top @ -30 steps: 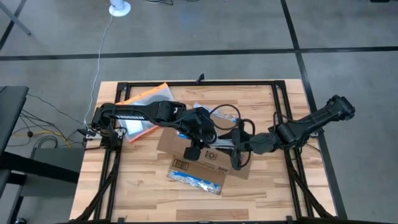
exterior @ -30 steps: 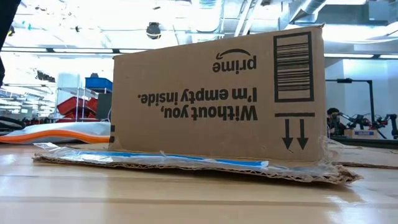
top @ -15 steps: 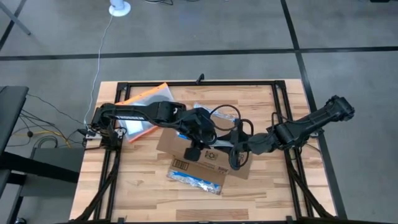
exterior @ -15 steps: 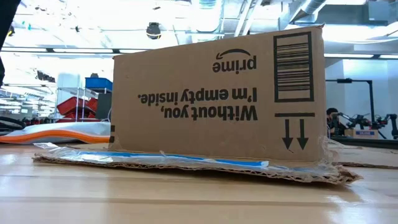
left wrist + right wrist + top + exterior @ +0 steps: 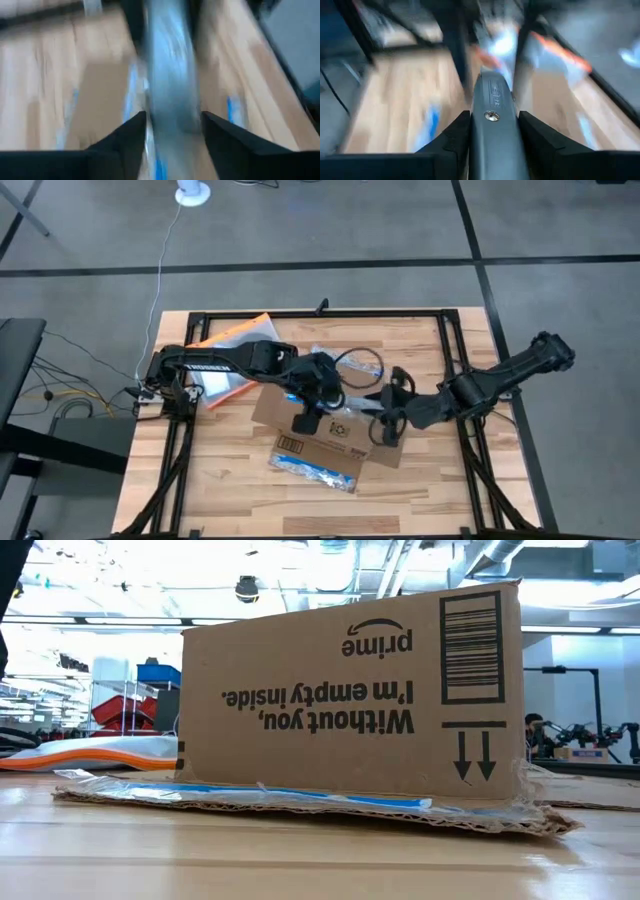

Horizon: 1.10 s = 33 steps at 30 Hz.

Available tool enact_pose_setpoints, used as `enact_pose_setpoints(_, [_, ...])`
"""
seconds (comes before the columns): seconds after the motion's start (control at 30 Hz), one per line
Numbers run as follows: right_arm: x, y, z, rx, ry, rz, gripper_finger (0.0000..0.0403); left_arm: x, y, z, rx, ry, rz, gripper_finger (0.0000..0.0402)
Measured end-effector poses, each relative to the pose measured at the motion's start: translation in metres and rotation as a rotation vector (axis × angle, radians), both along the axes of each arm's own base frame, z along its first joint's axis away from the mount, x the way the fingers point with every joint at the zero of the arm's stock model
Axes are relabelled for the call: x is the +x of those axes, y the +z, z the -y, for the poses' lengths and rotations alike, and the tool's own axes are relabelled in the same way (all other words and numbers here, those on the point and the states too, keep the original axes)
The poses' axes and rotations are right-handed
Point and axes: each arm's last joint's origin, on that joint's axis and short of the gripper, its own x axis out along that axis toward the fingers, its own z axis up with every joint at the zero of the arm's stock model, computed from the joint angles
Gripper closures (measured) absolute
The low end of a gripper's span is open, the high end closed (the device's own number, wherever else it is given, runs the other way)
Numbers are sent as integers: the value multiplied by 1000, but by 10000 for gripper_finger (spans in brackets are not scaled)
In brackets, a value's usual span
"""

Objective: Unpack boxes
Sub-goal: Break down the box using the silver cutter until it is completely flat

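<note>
The brown cardboard box (image 5: 325, 435) sits mid-table; in the low view its printed side (image 5: 350, 690) stands upright on a torn flap (image 5: 300, 802) that lies flat. Above the box, a long grey bar (image 5: 362, 402) spans between my two grippers. My left gripper (image 5: 328, 394) comes from the table's left and is shut on one end. My right gripper (image 5: 386, 412) comes from the right and is shut on the other end. Neither gripper shows in the low view. My left gripper has the grey bar (image 5: 170, 95) between its two fingers (image 5: 132, 132), which lie along it, coming roughly level from the table's left. Blur hides the exact place of contact. My right gripper pinches the bar's other end (image 5: 492, 117), by a small screw, between its two fingers (image 5: 457, 135). They come from the table's right and lie along the bar, which is held above the box.
An orange-edged clear pouch (image 5: 232, 348) lies at the far left. A clear packet with blue print (image 5: 315, 465) lies just near of the box. Another clear packet lies beyond it. Bare wood is at the near edge.
The grey bar and my right gripper have shifted slightly toward the table's far edge, above the box. My left gripper has stayed at the bar's other end. The box has not moved.
</note>
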Motion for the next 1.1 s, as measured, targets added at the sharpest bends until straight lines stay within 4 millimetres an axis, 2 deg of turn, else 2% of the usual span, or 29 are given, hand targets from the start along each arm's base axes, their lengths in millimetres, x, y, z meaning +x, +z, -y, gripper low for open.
enact_pose_setpoints(0.1, [-18,-4,-1,34,-57,-81,288,-4,-3,1,-5,14,-55,169])
enact_pose_setpoints(0.2, [-45,-16,-6,28,-131,-190,288,-8,-6,0,-5,47,-104,161])
enact_pose_setpoints(0.37, [-83,-29,-21,64,-196,-157,288,-8,-6,3,-14,56,-107,158])
enact_pose_setpoints(0.53, [-114,-52,-31,86,-238,-89,288,-4,-3,7,-47,84,-54,156])
enact_pose_setpoints(0.73, [-125,-70,-37,86,-233,-94,288,-2,-2,9,-91,131,-38,156])
enact_pose_setpoints(1.1, [-126,-68,-34,54,-219,-70,288,-1,-2,9,-116,167,-39,155])
